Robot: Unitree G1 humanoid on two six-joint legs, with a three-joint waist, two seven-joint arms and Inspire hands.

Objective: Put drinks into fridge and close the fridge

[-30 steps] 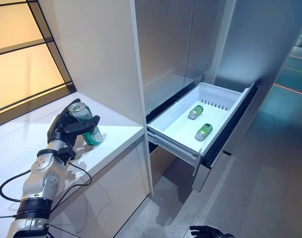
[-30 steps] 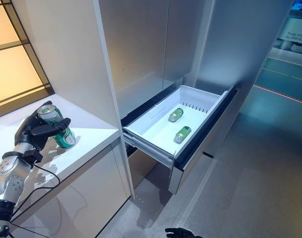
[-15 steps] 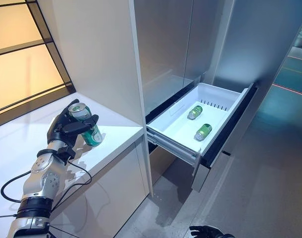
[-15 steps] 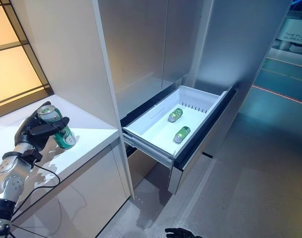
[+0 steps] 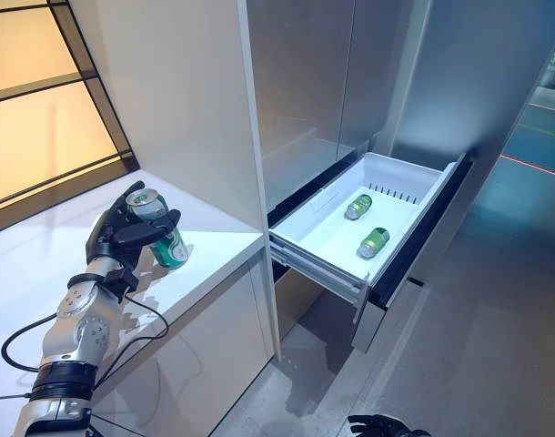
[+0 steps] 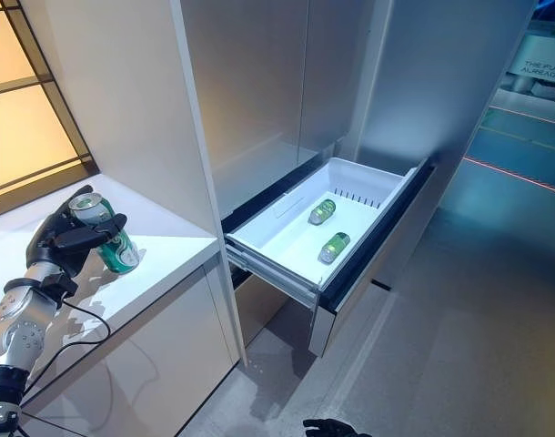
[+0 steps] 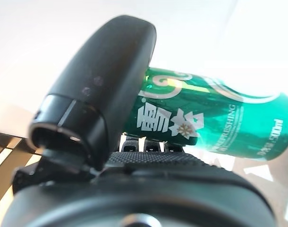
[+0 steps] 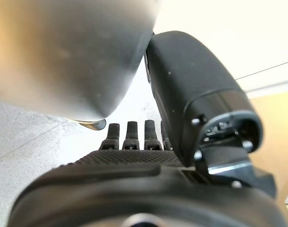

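My left hand (image 5: 121, 238) is open around a green can (image 5: 159, 231), standing upright on the white counter (image 5: 218, 244) at the left. The left wrist view shows the thumb (image 7: 104, 90) lying across the can (image 7: 219, 125). The fridge's lower drawer (image 5: 316, 260) stands pulled open to the right of the counter. Green cans (image 5: 358, 206) (image 5: 374, 242) lie on their sides in its white bin. My right hand (image 5: 379, 424) hangs low over the floor, empty, with relaxed fingers (image 8: 132, 135).
A tall pale panel (image 5: 177, 100) rises between the counter and the fridge doors (image 5: 305, 82). A lit window (image 5: 41, 118) stands behind the counter. Grey floor (image 5: 496, 346) spreads in front of and to the right of the drawer.
My left hand has shifted very slightly around the can. The drawer and its cans have not moved.
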